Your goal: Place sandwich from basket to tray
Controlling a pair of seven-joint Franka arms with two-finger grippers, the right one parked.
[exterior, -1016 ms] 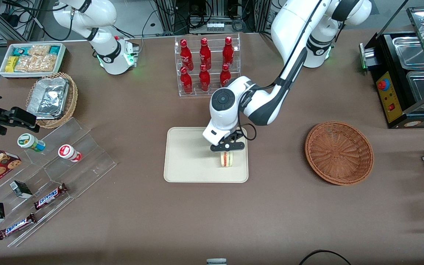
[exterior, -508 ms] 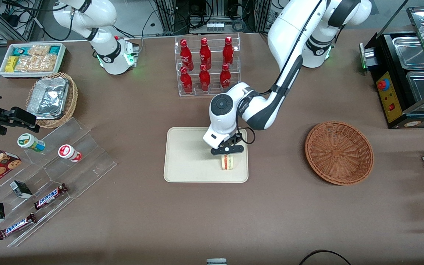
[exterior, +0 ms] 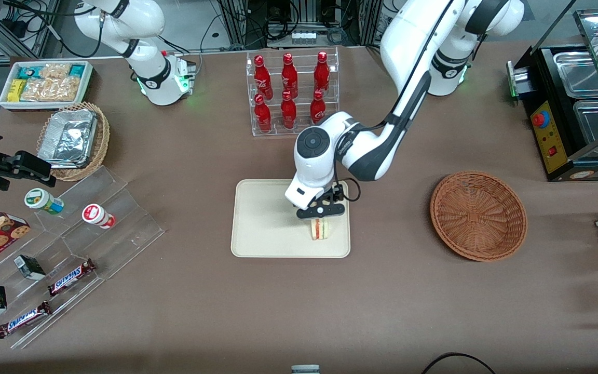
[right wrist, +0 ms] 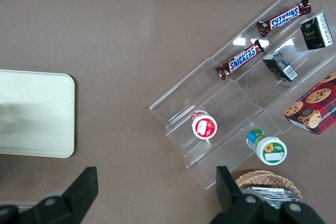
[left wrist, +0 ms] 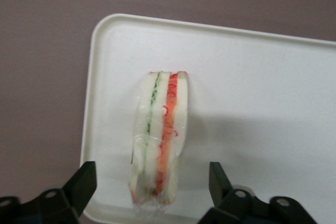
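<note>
The sandwich (exterior: 321,228) stands on its edge on the cream tray (exterior: 262,228), near the tray's corner closest to the basket and the front camera. Its red and green filling shows in the left wrist view as stripes on the sandwich (left wrist: 160,135). My gripper (exterior: 321,210) hangs just above it, open, with a finger (left wrist: 84,179) on each side and clear gaps to the bread. The tray's rim (left wrist: 92,77) runs alongside the sandwich. The reddish-brown wicker basket (exterior: 478,215) sits empty toward the working arm's end of the table.
A clear rack of red bottles (exterior: 291,91) stands farther from the camera than the tray. A black food warmer (exterior: 574,104) is near the basket. Stepped acrylic shelves with snack bars and cups (exterior: 65,244), a foil container in a light basket (exterior: 73,140) and a white snack bin (exterior: 44,83) lie toward the parked arm's end.
The gripper has let go of the sandwich and risen a little; its fingers now stand apart. The sandwich stays on the tray.
</note>
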